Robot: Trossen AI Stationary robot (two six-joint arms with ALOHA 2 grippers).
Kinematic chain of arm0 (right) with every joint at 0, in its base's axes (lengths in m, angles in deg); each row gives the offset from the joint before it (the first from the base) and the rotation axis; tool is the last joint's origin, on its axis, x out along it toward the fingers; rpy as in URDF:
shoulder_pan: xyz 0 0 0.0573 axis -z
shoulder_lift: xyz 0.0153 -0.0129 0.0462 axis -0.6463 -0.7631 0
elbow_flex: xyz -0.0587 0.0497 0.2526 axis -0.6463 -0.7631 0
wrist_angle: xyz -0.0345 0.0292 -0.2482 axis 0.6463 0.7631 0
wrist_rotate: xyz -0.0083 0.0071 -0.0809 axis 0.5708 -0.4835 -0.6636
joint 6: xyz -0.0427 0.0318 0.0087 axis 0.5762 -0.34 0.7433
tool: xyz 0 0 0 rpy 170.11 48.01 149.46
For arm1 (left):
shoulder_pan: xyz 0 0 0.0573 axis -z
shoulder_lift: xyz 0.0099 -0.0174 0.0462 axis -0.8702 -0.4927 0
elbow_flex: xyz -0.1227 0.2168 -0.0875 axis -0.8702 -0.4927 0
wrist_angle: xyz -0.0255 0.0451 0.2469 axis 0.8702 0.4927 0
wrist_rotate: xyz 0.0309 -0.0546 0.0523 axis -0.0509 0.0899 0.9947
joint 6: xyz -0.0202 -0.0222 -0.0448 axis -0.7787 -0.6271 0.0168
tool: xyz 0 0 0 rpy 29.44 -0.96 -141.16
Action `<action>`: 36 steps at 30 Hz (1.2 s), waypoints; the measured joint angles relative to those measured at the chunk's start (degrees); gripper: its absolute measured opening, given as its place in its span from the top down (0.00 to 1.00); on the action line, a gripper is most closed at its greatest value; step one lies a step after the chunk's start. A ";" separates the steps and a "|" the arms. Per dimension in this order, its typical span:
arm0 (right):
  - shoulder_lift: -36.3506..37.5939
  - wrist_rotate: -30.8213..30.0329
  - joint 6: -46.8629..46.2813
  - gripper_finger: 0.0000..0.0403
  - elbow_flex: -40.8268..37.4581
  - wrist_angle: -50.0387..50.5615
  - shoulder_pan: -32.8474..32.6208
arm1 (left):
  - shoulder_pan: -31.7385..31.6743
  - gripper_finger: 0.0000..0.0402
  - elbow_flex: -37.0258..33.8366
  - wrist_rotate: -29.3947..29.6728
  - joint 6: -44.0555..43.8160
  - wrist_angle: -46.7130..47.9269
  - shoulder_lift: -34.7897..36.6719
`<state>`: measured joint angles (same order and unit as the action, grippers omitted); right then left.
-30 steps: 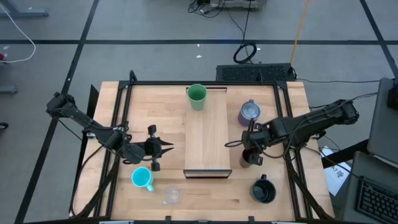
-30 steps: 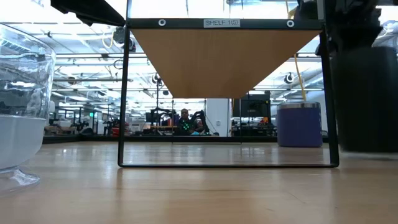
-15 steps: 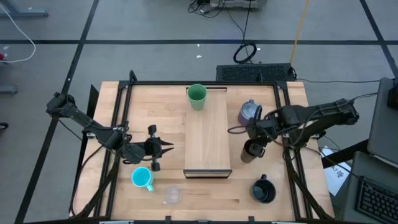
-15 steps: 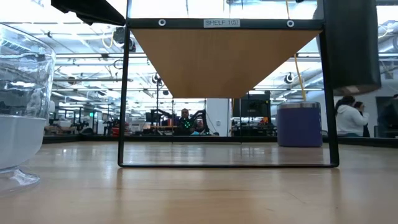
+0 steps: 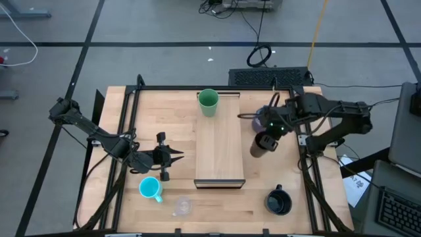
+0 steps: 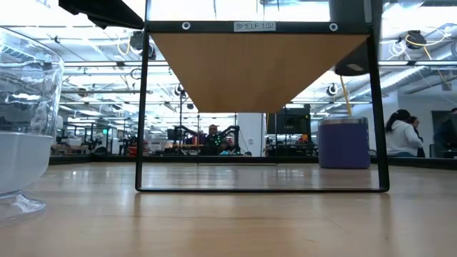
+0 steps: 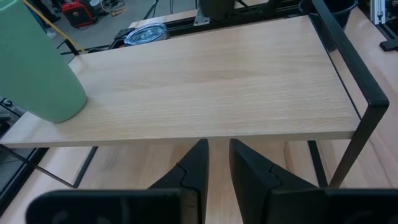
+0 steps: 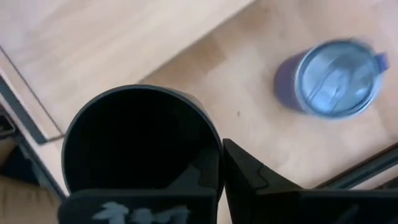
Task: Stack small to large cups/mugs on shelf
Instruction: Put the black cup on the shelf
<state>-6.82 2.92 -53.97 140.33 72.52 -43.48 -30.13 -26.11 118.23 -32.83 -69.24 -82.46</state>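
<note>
The light-wood shelf [image 5: 220, 148] stands mid-table with the green cup [image 5: 208, 102] standing at its far end. My right gripper [image 5: 270, 128] is shut on the slim black tumbler [image 5: 259, 147], just right of the shelf and above the table. The lavender-grey mug [image 5: 262, 118] stands on the table right beside it, partly hidden by the gripper. My left gripper [image 5: 177, 157] is slightly open and empty, left of the shelf. The cyan mug [image 5: 150, 189], clear glass [image 5: 181, 207] and wide black mug [image 5: 278, 202] stand near the front edge. My right gripper holds the tumbler by its rim [image 8: 211, 142], one finger inside the open mouth and one outside the wall. The fingers come from above, pointing down. The tumbler hangs below them, mouth up, its base [image 6: 351, 68] lifted clear of the table.
The shelf's black frame legs [image 6: 376, 128] stand on the table. The shelf top [image 7: 205, 81] is bare apart from the green cup [image 7: 37, 68]. The lavender-grey mug [image 8: 336, 78] has a clear lid. People show in the room beyond the table.
My right gripper has risen with the black tumbler, which stood on the table a second ago and now hangs clear of it. It has carried the tumbler toward the table's far edge, up beside the lavender-grey mug.
</note>
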 joint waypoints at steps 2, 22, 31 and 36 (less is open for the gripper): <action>-0.58 -1.34 1.40 1.00 1.71 0.01 1.08 | 0.00 0.84 0.00 0.00 -0.11 0.02 0.02; -9.79 -4.17 15.15 1.00 18.07 -4.26 15.15 | 0.00 0.84 0.01 -0.02 -0.22 -0.16 0.02; -15.05 -3.83 19.56 1.00 23.77 -4.43 20.91 | 0.00 0.84 0.02 -0.02 -0.07 -0.13 0.02; -17.99 -2.13 20.60 1.00 26.69 -3.90 23.48 | 0.00 0.84 0.02 -0.02 -0.11 -0.13 0.02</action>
<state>-24.81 0.80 -33.38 167.02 68.62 -19.99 -30.13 -26.09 118.21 -32.94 -69.37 -82.44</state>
